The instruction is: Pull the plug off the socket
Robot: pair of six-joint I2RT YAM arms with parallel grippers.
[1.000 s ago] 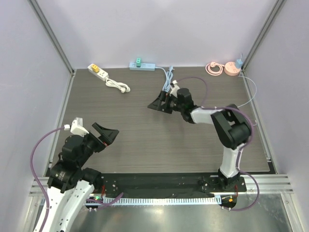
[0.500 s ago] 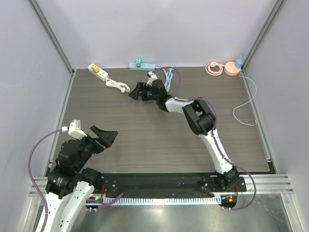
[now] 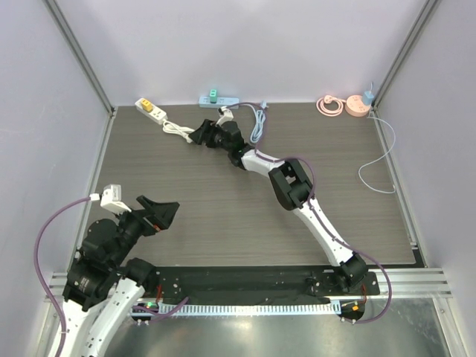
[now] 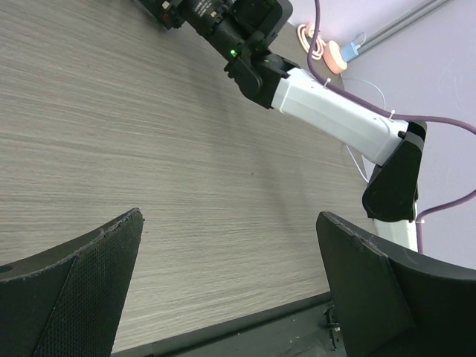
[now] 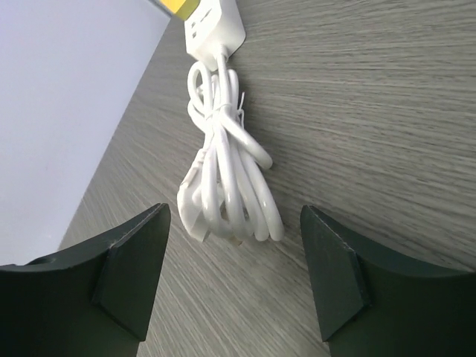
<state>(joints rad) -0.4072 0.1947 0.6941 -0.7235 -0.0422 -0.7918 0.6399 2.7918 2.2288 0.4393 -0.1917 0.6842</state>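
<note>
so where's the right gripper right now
The right gripper is far back, left of centre in the top view, beside the coiled white cord of the white power strip. Its wrist view frames that cord between open fingers.

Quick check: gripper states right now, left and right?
Left gripper: open, holding nothing.
Right gripper: open, holding nothing; coiled white cord lies just ahead of it.

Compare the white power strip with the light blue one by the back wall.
The white power strip lies diagonally in the far left corner, while the light blue power strip lies parallel to the back wall. The white one carries a yellow plug, the light blue one a green plug. Both hold a single plug.
</note>
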